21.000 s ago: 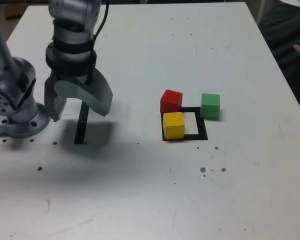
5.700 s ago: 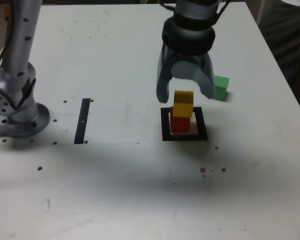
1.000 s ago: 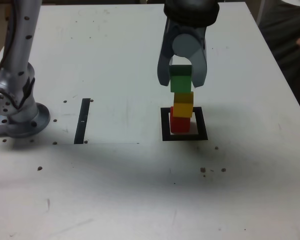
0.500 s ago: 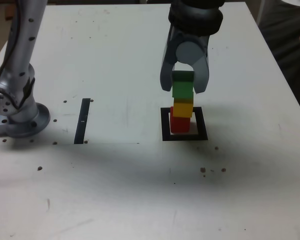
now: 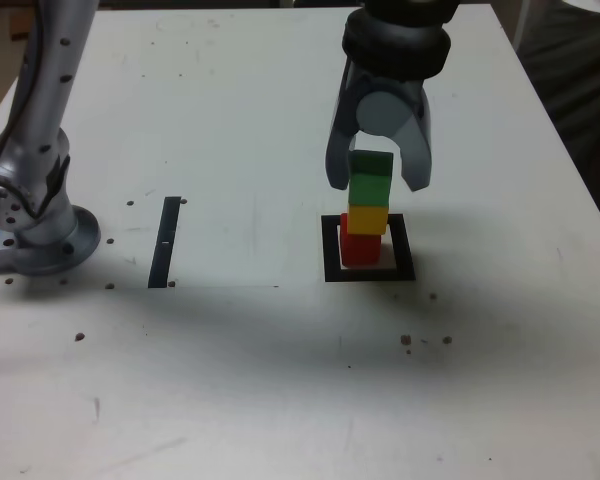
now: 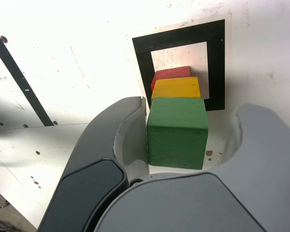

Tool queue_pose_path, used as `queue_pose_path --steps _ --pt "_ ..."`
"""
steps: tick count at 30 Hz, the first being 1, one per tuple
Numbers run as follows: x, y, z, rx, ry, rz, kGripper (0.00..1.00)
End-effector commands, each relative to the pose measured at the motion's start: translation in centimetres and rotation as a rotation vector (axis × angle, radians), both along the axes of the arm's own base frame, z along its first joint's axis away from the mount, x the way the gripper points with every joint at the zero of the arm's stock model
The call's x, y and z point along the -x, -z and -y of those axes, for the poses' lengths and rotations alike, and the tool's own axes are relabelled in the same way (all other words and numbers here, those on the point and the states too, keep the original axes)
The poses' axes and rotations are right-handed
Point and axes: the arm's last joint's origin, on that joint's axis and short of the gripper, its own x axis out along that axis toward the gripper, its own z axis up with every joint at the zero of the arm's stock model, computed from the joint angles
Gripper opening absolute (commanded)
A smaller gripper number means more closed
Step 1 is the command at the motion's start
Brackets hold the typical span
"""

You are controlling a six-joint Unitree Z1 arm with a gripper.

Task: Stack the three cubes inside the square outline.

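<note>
Three cubes [image 5: 366, 207] now stand stacked, centre-right; the gripper [image 5: 379, 182], previously clamped on green, stands parted, holding nothing.

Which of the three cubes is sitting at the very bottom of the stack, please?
The red cube: it rests inside the square outline, with the yellow cube on it and the green cube topmost.

No words, numbers or labels can be read anywhere in these pictures.
</note>
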Motion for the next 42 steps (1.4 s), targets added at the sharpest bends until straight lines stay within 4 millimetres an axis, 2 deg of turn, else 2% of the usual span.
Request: queue_pose_path --steps 1,7,13,22,30,42 --pt "0.3 -0.4 0.0 -0.001 0.003 0.011 1.0" --pt "1.5 -1.7 -0.1 -0.015 0.0 0.047 1.0" --pt "3.6 -3.4 -0.4 -0.041 -0.013 0.078 0.99" --pt "8.7 -4.8 -0.9 -0.089 -0.042 0.077 0.99" --pt "13.9 -3.5 -1.2 -0.114 -0.083 0.009 1.0" --pt "18.6 0.3 -1.4 -0.104 -0.124 -0.052 0.99"
